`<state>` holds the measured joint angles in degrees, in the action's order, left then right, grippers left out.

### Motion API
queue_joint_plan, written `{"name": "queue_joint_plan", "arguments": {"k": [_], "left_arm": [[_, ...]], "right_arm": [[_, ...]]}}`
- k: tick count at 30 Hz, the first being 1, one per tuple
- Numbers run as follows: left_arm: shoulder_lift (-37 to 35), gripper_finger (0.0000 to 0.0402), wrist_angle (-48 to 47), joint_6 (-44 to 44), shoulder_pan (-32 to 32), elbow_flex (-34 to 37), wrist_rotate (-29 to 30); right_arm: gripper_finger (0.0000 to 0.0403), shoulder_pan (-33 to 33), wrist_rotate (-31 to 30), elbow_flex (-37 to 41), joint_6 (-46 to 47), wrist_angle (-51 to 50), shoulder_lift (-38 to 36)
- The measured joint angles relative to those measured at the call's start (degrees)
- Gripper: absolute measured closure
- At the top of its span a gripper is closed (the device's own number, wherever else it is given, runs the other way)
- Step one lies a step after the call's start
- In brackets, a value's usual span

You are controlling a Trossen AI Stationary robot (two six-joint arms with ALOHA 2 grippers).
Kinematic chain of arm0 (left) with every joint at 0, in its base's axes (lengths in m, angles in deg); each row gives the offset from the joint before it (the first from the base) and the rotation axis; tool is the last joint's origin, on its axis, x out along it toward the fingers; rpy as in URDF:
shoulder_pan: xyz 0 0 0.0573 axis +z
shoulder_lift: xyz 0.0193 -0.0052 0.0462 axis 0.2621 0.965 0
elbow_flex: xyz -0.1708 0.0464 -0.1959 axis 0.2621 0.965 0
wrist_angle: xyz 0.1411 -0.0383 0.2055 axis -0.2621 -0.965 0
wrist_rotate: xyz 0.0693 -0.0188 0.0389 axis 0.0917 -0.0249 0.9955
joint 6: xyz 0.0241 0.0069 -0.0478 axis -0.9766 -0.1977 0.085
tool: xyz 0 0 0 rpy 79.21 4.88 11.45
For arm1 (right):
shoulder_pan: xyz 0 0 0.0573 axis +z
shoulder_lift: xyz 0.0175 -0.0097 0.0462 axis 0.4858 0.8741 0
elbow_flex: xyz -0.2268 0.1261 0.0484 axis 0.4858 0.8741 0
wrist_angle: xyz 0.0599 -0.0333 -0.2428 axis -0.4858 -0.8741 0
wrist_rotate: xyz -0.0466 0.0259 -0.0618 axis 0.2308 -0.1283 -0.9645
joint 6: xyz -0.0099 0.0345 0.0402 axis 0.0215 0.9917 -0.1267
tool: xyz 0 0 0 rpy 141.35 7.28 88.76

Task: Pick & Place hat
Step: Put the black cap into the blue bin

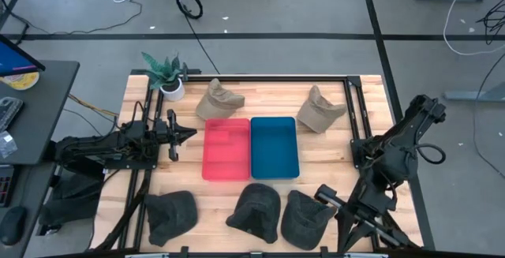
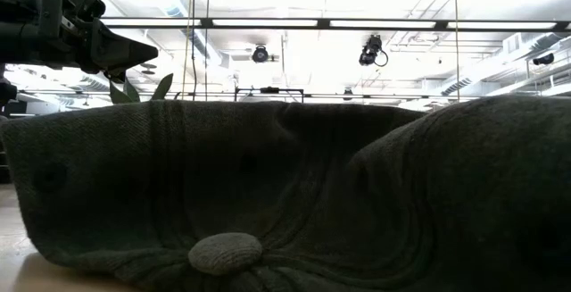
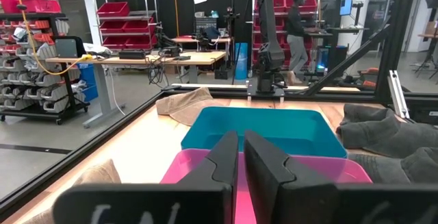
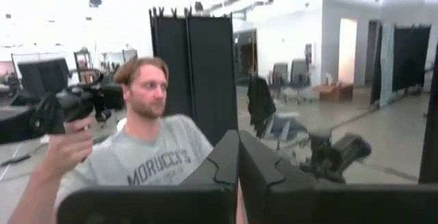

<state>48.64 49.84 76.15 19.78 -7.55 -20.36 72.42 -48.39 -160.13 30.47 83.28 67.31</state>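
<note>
Three dark hats (image 1: 172,215) (image 1: 256,211) (image 1: 306,217) lie in a row along the table's near edge; one of them (image 2: 285,194) fills the low view, crown button toward the camera. Two tan hats (image 1: 218,100) (image 1: 322,108) rest on the far side. Between the rows lie a pink tray (image 1: 226,149) and a blue tray (image 1: 274,147). My left gripper (image 1: 185,136) (image 3: 241,159) waits shut and level at the pink tray's left. My right gripper (image 1: 322,190) (image 4: 238,159) is shut on nothing, raised to the right of the rightmost dark hat.
A potted plant (image 1: 167,76) stands at the far left corner. A black frame rail (image 1: 351,100) runs along the table's far and right sides. A person (image 4: 144,148) holding a device shows in the right wrist view, beyond the table.
</note>
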Motion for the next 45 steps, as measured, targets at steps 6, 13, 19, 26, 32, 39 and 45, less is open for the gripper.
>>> {"name": "queue_joint_plan", "arguments": {"k": [6,13,19,26,32,39,45], "left_arm": [[0.00,0.0374,0.00,-0.01,0.02,-0.02,0.00],[0.01,0.0374,0.00,-0.01,0.00,-0.01,0.00],[0.00,0.0374,0.01,-0.01,0.00,-0.01,0.00],[0.00,0.0374,0.00,0.02,0.02,0.01,0.00],[0.00,0.0374,0.00,-0.01,0.00,-0.01,0.00],[0.00,0.0374,0.01,-0.01,-0.01,-0.02,0.00],[0.00,0.0374,0.01,0.00,0.00,-0.01,0.00]], "right_arm": [[0.0389,-0.09,-0.02,0.00,0.04,2.91,0.54],[0.0389,-0.28,-3.06,-3.92,4.71,-4.30,0.54],[0.0389,0.46,-18.34,-12.76,6.19,-26.00,0.52],[0.0389,0.68,-27.00,-17.11,10.98,-40.58,0.45],[0.0389,-0.45,-29.02,-17.18,18.32,-48.23,1.31],[0.0389,-2.09,-28.34,-17.18,27.13,-56.42,4.56],[0.0389,-2.69,-26.46,-17.18,32.38,-60.78,8.03]]}}
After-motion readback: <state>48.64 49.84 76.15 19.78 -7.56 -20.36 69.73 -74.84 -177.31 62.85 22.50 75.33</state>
